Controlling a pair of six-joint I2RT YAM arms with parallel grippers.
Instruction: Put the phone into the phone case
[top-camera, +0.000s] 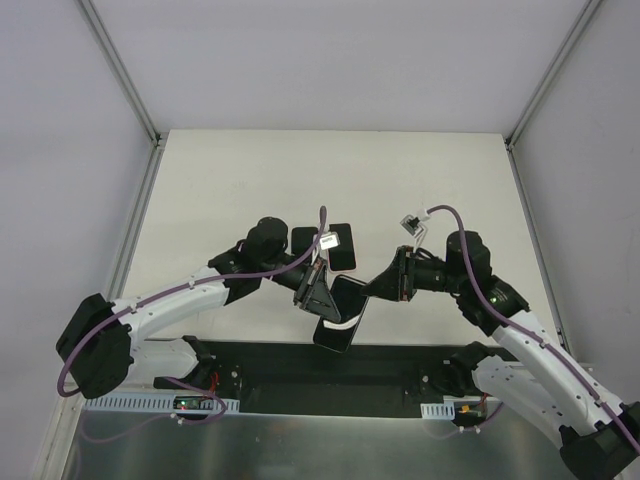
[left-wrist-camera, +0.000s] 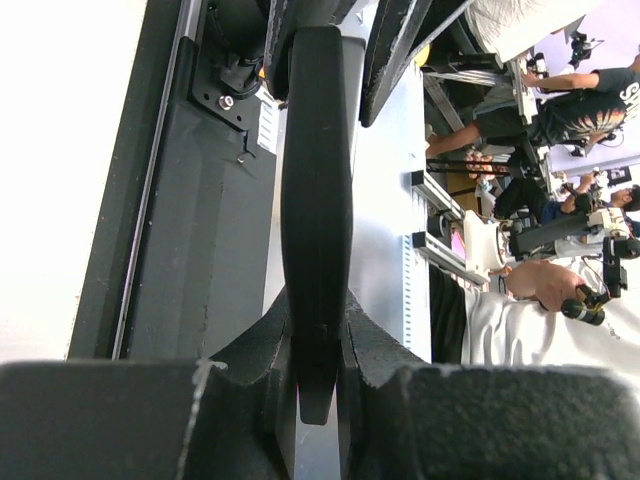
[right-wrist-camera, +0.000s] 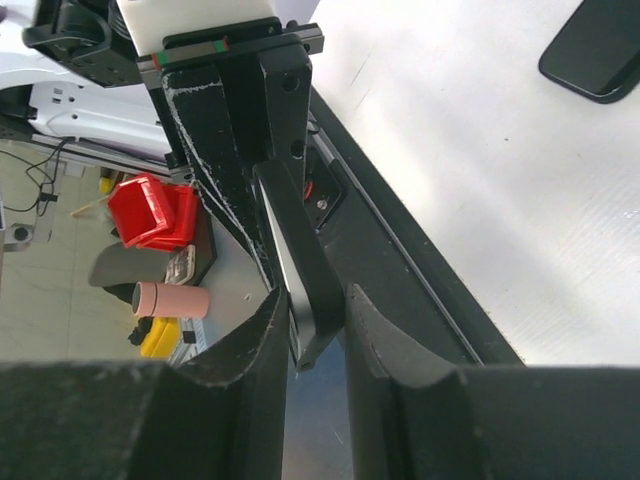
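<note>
Black slab, seen edge-on in both wrist views, is hanging over the near edge of the table, between the two arms. The left gripper is clamping one end, fingers pressing both faces. The right gripper is pinching the opposite edge, fingers sitting against it. A second dark slab is lying flat on the table just behind. Which one is the phone and which the case cannot be told.

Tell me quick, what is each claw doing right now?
Left gripper: shut on the black slab.
Right gripper: shut on the same slab's other end.
</note>
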